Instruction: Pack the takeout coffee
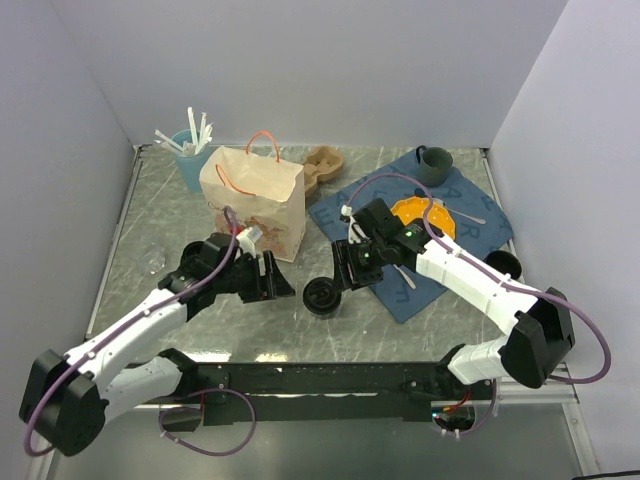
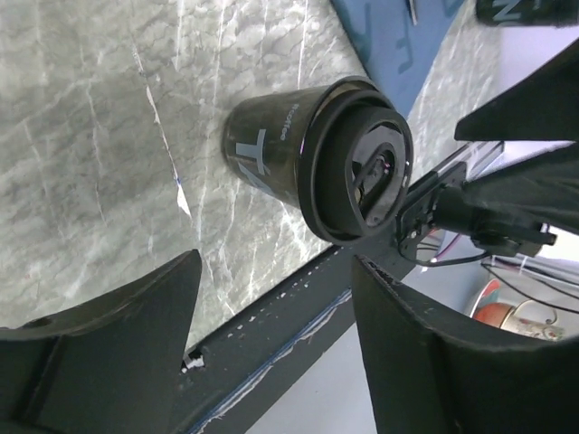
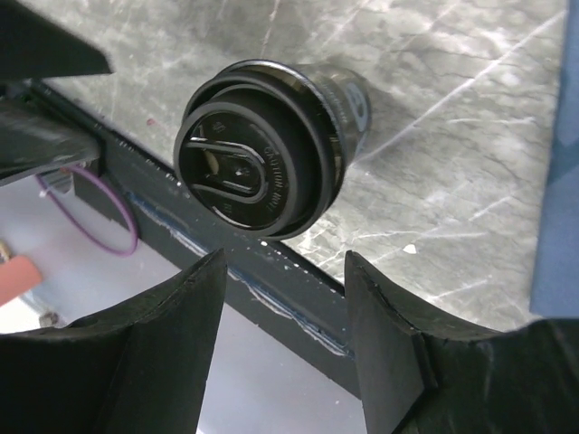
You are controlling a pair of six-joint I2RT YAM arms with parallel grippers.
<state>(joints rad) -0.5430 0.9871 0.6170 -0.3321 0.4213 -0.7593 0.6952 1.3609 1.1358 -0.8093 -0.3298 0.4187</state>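
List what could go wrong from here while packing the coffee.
1. The left gripper and right gripper both face the takeout coffee with jaws open, from opposite sides; they may collide or knock it over.
2. It stands close to the table's near edge, so a nudge could send it off.
3. The paper bag's orange handles arch over its opening; the takeout coffee may snag there.

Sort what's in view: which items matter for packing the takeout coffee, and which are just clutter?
Job:
- takeout coffee, black, lidded
- paper bag
- cardboard cup carrier

Lying about:
- light-blue cup of white sticks
- teal mug
- blue cloth
- orange plate
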